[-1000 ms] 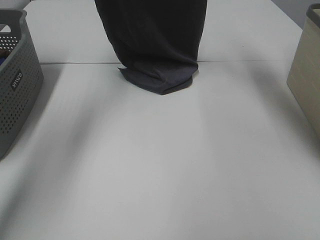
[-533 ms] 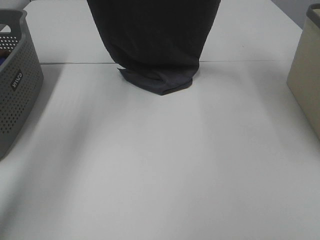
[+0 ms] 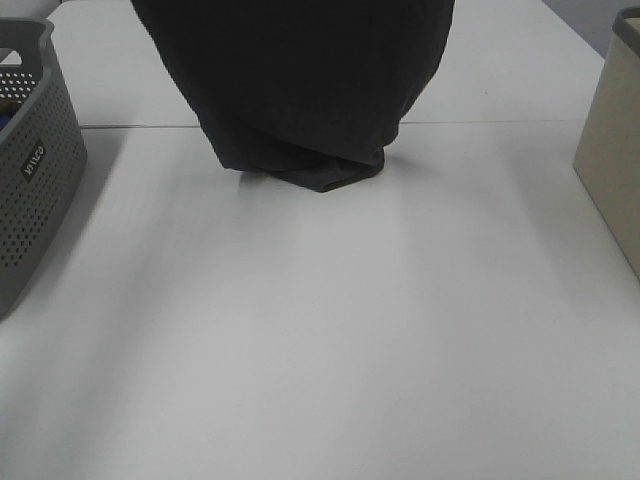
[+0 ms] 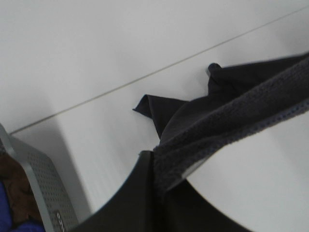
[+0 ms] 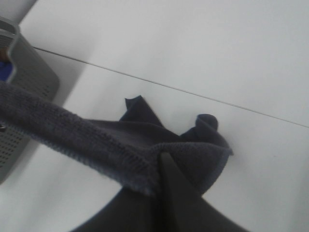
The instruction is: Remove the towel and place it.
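The dark charcoal towel (image 3: 300,80) hangs from above the top edge of the exterior view. Its lower end (image 3: 325,172) lies bunched on the white table (image 3: 320,330) near the seam. Both grippers are out of sight in the exterior view. In the left wrist view my left gripper (image 4: 153,159) is shut on the towel's upper hem (image 4: 231,125). In the right wrist view my right gripper (image 5: 159,162) is shut on the hem (image 5: 72,133) too. The hem stretches taut between them, with the crumpled end (image 5: 203,140) on the table below.
A grey perforated basket (image 3: 30,170) stands at the left edge; it also shows in the left wrist view (image 4: 41,186) with blue and brown cloth inside. A beige bin (image 3: 612,150) stands at the right edge. A seam (image 3: 500,122) crosses the table.
The hanging towel has spread wider, mainly to the left, and now covers the left corner of the folded end on the table. That end has stayed in place.
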`<state>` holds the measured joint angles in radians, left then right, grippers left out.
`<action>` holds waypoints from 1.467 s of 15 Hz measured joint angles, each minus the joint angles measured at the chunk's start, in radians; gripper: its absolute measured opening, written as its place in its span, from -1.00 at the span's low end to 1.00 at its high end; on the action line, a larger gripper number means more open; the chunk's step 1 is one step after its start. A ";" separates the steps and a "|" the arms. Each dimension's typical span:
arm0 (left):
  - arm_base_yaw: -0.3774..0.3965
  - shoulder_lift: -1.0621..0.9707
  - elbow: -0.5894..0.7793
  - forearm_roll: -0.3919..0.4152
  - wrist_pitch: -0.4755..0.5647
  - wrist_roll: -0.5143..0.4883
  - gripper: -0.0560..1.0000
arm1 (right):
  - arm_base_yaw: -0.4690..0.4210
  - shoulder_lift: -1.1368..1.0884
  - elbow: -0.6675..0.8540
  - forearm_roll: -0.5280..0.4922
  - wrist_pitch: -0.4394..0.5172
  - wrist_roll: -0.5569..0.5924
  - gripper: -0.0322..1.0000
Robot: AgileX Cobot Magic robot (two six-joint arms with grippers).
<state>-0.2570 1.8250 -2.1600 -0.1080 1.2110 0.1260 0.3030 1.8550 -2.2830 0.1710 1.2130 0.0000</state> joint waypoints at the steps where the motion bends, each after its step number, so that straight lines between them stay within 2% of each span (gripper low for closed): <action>1: -0.003 -0.076 0.093 -0.001 -0.004 -0.001 -0.89 | 0.001 -0.041 0.027 0.031 0.000 0.000 -0.92; 4: -0.003 -0.269 0.298 -0.011 -0.008 -0.018 -0.89 | 0.010 -0.193 0.222 0.106 0.006 0.000 -0.92; 5: -0.004 -0.301 0.329 -0.014 -0.009 -0.024 -0.89 | 0.010 -0.222 0.263 0.116 0.006 0.000 -0.92; 6: -0.010 -0.408 0.432 -0.022 -0.013 -0.047 -0.89 | 0.010 -0.330 0.403 0.144 0.006 0.000 -0.92; 8: -0.011 -0.481 0.518 -0.037 -0.019 -0.058 -0.89 | 0.012 -0.414 0.515 0.163 0.005 -0.005 -0.92; 15: -0.015 -0.618 0.694 -0.119 -0.027 -0.064 -0.89 | 0.012 -0.590 0.768 0.172 -0.004 -0.005 -0.92; 22: -0.012 -0.651 1.018 -0.278 -0.027 -0.022 -0.89 | 0.012 -0.691 1.070 0.162 -0.008 -0.007 -0.92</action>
<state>-0.2690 1.1740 -1.1420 -0.3860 1.1840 0.1040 0.3150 1.1640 -1.2130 0.3330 1.2050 -0.0070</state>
